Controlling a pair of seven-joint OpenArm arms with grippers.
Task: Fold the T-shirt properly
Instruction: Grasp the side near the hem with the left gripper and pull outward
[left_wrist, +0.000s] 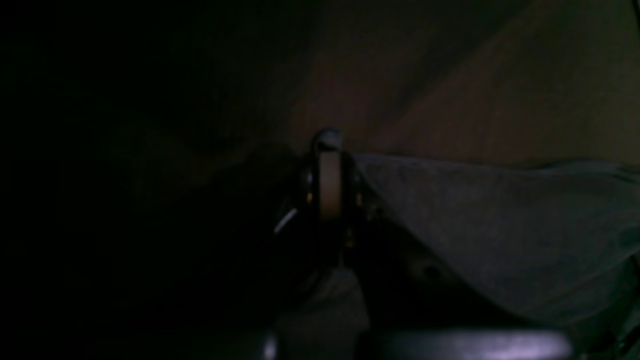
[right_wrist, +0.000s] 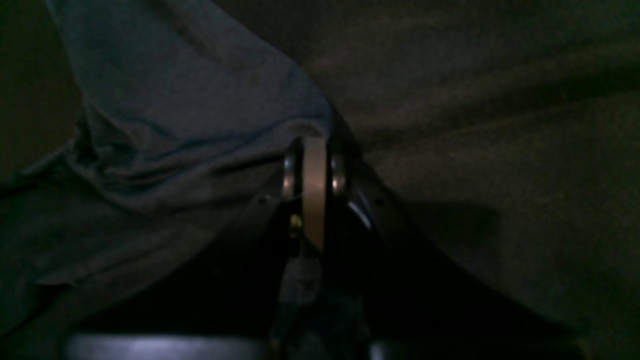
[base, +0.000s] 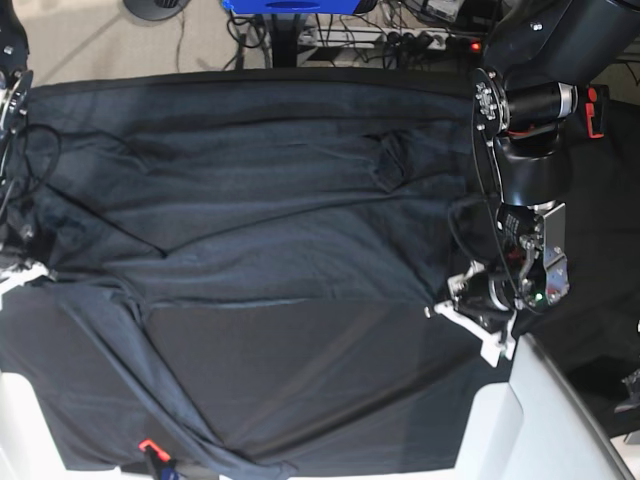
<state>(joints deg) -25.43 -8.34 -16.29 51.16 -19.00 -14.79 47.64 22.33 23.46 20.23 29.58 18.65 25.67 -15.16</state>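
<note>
Two clamped grippers, left gripper (left_wrist: 327, 150) and right gripper (right_wrist: 315, 145), pinch the T-shirt (base: 260, 210), stretched crosswise.

No readable text anywhere

I can't make out a single word, label, brand, number or sign in any of my views: both wrist cameras are too dark, and from the base camera I see nothing printed on the T-shirt (base: 260, 230) or on the arm housings beside it.
</note>
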